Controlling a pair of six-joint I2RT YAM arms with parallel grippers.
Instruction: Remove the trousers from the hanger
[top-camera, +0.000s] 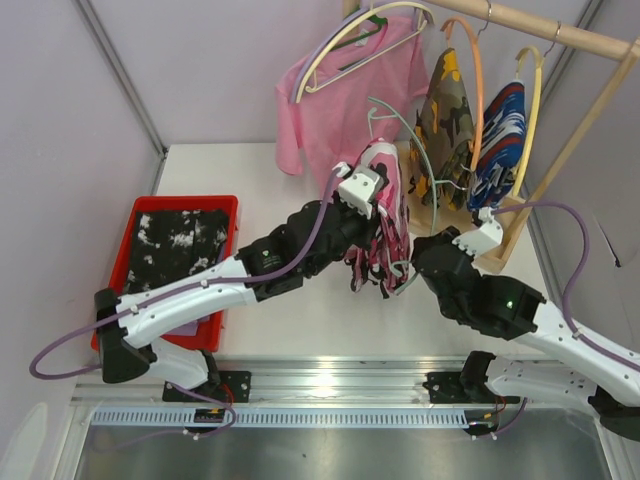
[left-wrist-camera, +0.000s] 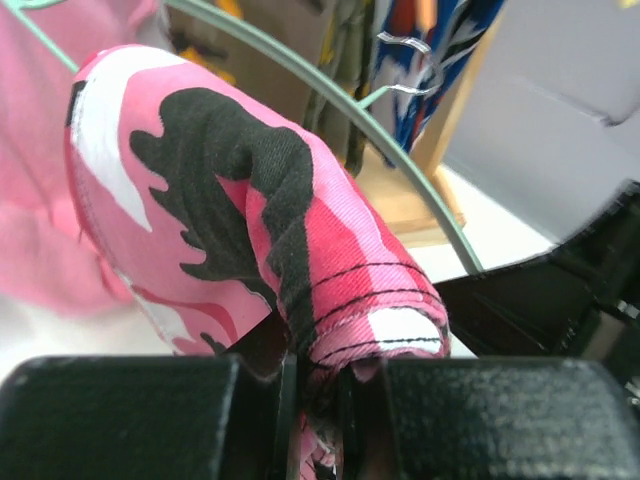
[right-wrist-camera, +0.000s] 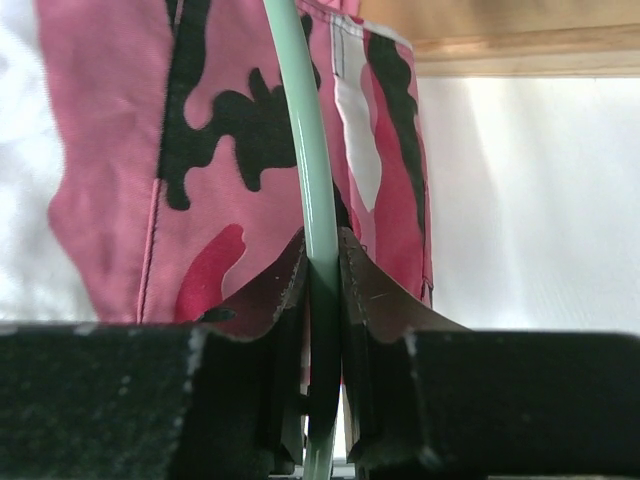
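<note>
Trousers (top-camera: 381, 218): the pink-and-black camouflage pair, draped over a mint-green hanger (top-camera: 404, 122) above the middle of the table (top-camera: 300, 320), between the two arms.
Hanger position: in front of the wooden rack (top-camera: 560, 35), its hook apparently clear of the rail; the right arm seems to carry it.
Left gripper (left-wrist-camera: 320, 392): clamped on a fold of the trousers, with the hemmed pink cloth bunched between its fingers.
Right gripper (right-wrist-camera: 322, 300): closed tight on the hanger wire, which runs straight up between its pads with the camouflage cloth just behind it.
Step in hand: by my reading, the pull-off itself, one arm anchoring the hanger and the other holding the cloth; the garment is not yet free, as it lies over the wire.
Next move calls for: drawing the two grips apart, with the cloth sliding along and off the wire while the right grip holds firm; watch for the fabric snagging at the hanger's bend.
Other garments: a plain pink T-shirt (top-camera: 340, 100), a yellow-olive camouflage pair (top-camera: 445, 120) and a blue, white and red print pair (top-camera: 500, 125) hang on the rack.
Red tray (top-camera: 235, 206): at the left of the table, holding dark speckled cloth.
</note>
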